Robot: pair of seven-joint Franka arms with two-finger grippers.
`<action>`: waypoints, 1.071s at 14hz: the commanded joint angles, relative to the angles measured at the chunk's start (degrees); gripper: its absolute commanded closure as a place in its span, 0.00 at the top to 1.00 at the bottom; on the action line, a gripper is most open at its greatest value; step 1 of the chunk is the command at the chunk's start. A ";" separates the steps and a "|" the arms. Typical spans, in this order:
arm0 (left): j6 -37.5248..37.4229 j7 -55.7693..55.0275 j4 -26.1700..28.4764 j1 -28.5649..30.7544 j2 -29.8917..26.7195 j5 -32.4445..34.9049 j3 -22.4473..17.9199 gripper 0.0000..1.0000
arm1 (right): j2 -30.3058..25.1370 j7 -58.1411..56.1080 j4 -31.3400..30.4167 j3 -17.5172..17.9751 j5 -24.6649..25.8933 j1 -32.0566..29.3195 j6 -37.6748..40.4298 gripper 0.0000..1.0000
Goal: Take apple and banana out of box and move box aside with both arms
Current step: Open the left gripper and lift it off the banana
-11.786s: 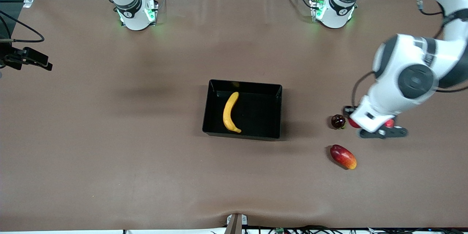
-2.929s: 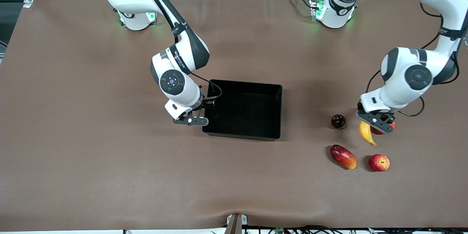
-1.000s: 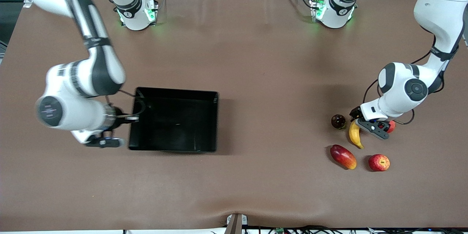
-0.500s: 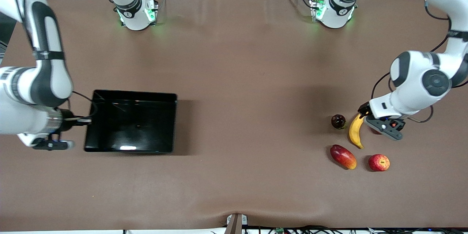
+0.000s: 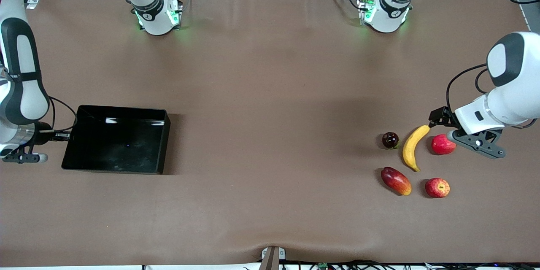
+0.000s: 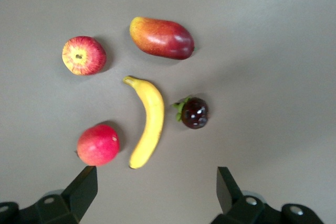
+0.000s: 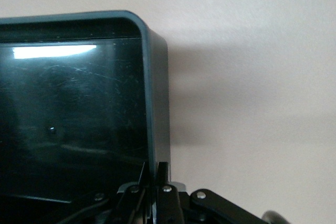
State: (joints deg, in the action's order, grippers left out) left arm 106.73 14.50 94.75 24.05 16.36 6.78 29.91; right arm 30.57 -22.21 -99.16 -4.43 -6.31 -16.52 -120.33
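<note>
The yellow banana [image 5: 412, 147] lies on the table among the other fruits, and it shows in the left wrist view [image 6: 148, 121]. The flecked red apple [image 5: 437, 187] lies nearer the front camera [image 6: 84, 55]. My left gripper [image 5: 476, 143] is open and empty, up over the table beside the fruits, toward the left arm's end [image 6: 153, 190]. The black box [image 5: 116, 139] is at the right arm's end. My right gripper [image 5: 66, 136] is shut on the box's end wall [image 7: 157, 103], with one finger on each side [image 7: 156, 174].
A plain pinkish-red fruit [image 5: 443, 144] lies beside the banana. A dark mangosteen [image 5: 390, 139] lies on the banana's other flank. A red-and-yellow mango [image 5: 395, 180] lies beside the apple. The two arm bases [image 5: 156, 12] stand along the table's back edge.
My right gripper has carried the box farther toward the right arm's end. My left gripper has let go of the banana and moved off toward the left arm's end.
</note>
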 commanded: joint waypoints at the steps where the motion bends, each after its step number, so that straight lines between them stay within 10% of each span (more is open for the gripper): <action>1: -5.82 -14.61 -4.13 0.12 -0.36 -0.37 4.44 1.00 | 0.45 -1.69 -1.92 1.35 -0.45 -1.14 -1.92 0.00; 2: -6.18 -20.51 -4.40 -0.05 -0.63 0.16 6.02 1.00 | 1.06 -1.61 -1.83 1.35 -0.54 -1.23 -1.84 0.00; 3: -6.19 -24.40 -4.40 -0.06 -1.33 0.34 7.17 1.00 | 1.16 -1.60 -1.57 1.35 -0.54 -1.14 -1.75 0.36; 4: -6.27 -27.48 -4.31 -0.06 -1.68 0.34 7.88 1.00 | 1.16 -1.00 -0.87 1.27 -0.54 -0.88 -1.40 0.99; 15: -13.02 -23.73 -10.80 2.31 -3.88 6.50 6.39 1.00 | -0.33 -2.49 21.37 2.58 2.70 3.34 11.52 1.00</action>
State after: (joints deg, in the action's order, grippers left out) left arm 97.49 -10.39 87.09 25.86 13.18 13.29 35.88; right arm 30.65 -24.31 -81.35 -1.91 -5.20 -13.69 -111.20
